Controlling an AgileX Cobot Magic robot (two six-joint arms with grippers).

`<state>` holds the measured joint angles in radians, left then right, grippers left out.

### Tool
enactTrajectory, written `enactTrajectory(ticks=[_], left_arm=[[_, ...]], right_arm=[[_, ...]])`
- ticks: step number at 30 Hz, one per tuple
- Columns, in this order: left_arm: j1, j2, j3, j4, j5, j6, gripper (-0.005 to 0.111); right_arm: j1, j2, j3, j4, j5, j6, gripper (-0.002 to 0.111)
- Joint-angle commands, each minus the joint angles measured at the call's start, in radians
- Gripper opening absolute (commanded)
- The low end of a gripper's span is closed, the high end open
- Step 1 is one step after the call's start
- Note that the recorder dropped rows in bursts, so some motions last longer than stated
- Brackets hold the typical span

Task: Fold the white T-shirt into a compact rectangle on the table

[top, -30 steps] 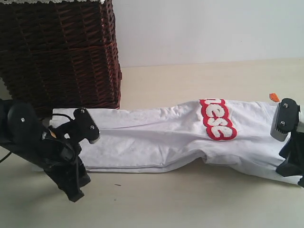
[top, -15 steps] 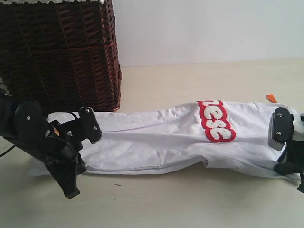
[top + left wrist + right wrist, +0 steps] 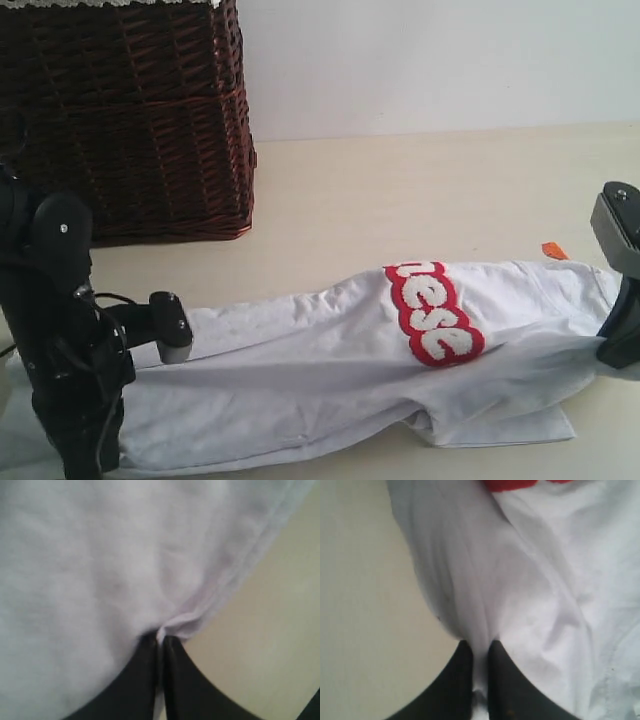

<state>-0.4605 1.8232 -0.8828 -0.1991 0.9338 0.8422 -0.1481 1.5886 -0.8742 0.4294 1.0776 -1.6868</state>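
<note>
Left claw (image 3: 161, 637): black jaws pressed together with a pinch of hem caught between them. A second ago it stood half open beside that end of the cloth; now it has hold. Right claw (image 3: 480, 647): same story, jaws closed on a gathered fold at the other end, where earlier they gaped.

Between the two claws, the soft, short-sleeved cotton white T-shirt (image 3: 300, 370) is drawn into a long band, already folded lengthwise, with creases running claw to claw. It has come toward us in the last second. We judge that its middle still rests on the broad, pale beige matte table (image 3: 400, 190). A loose under-layer trails out nearer the right claw. The fuzzy white lettering in its red band (image 3: 432, 312) lies closer to the right claw than to the left.

A small orange scrap (image 3: 552, 250) sits on the table just beyond the right claw. The dark brown wicker basket (image 3: 130, 120) stands beyond the left claw, now well apart from the cloth, which earlier lay close to its foot.

Our reading: both ends are secured and the shirt has been pulled clear of the basket. The crosswise fold looks next, and the trailing layer may spoil the rectangle.
</note>
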Motion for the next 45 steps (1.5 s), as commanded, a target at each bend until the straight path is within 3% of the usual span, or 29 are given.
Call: enactTrajectory(ticks=[1,5,7,10,14,20,22,25,29,35,42,45], left_arm=[[0.002,-0.091,0.0,-0.003,-0.073,-0.02,0.018],[0.002,-0.172,0.0,-0.014,-0.106,-0.018,0.058],[0.002,-0.201,0.0,-0.031,-0.131,-0.02,0.067],[0.0,-0.241,0.0,-0.158,-0.172,0.008,0.067],[-0.03,-0.278,0.0,-0.316,-0.179,0.165,0.064],[-0.047,-0.282,0.0,-0.344,-0.181,0.176,0.064],[-0.047,-0.282,0.0,-0.344,-0.186,0.176,0.064],[-0.047,-0.282,0.0,-0.344,-0.19,0.176,0.064],[-0.047,-0.282,0.0,-0.336,-0.204,0.176,0.064],[-0.047,-0.282,0.0,-0.332,-0.237,0.176,0.064],[-0.047,-0.282,0.0,-0.332,-0.23,0.172,0.064],[-0.047,-0.282,0.0,-0.332,-0.23,0.172,0.064]], right_arm=[[-0.004,0.001,-0.029,0.001,0.013,0.043,0.0],[-0.004,0.001,-0.045,0.018,0.006,0.04,0.0],[-0.004,0.001,-0.058,0.05,-0.017,0.04,0.0],[-0.004,0.007,-0.06,0.1,-0.051,0.032,0.0],[-0.004,0.025,-0.06,0.13,-0.198,0.034,0.004],[-0.004,0.111,-0.06,0.16,-0.354,0.137,0.042],[-0.004,0.135,-0.06,0.162,-0.405,0.213,0.047],[-0.004,0.138,-0.06,0.115,-0.352,0.236,0.047],[-0.004,0.098,-0.06,0.046,-0.106,0.193,0.047],[-0.004,0.012,-0.058,0.048,0.144,0.143,0.033],[-0.004,0.022,0.183,-0.047,0.107,0.032,0.031],[-0.004,0.022,0.256,0.029,-0.281,-0.004,0.031]])
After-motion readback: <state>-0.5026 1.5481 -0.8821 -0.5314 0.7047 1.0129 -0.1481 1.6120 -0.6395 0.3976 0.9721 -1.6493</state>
